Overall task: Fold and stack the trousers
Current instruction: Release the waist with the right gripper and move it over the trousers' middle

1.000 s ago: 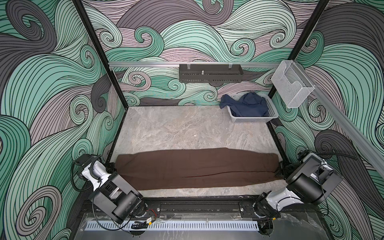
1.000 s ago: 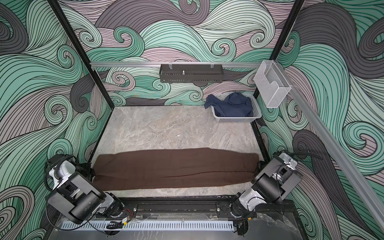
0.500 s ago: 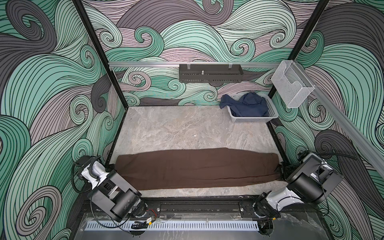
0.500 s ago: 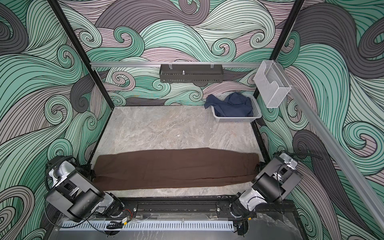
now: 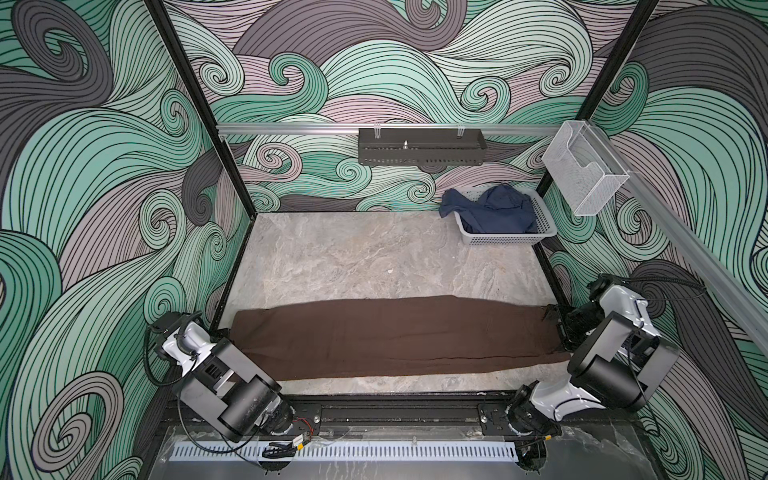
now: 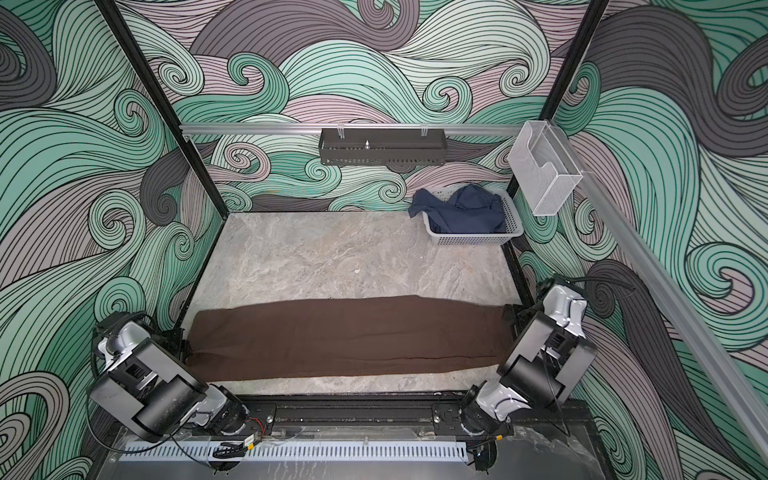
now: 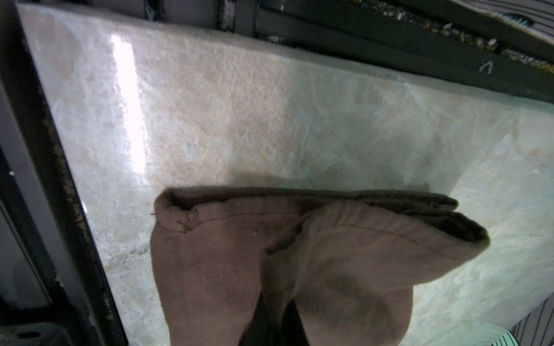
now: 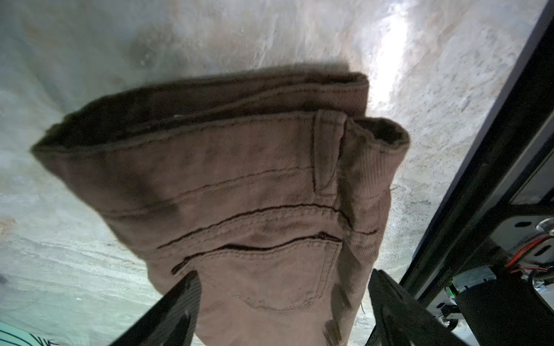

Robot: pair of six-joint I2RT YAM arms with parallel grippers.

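One pair of trousers (image 5: 395, 336), lying across the near side: left gripper (image 7: 274, 326) pinching the hem (image 7: 299, 227), right gripper (image 8: 283, 277) spread astride the waistband (image 8: 209, 143); we would grip squarely before folding.

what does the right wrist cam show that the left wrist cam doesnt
Only right wrist: the waistband end of the trousers, with belt loop and back pocket, inside the open right pincer. Only left wrist: the leg hems, cloth bunched into the shut left pincer. Both: brown cloth on the marble tabletop beside a black frame rail.
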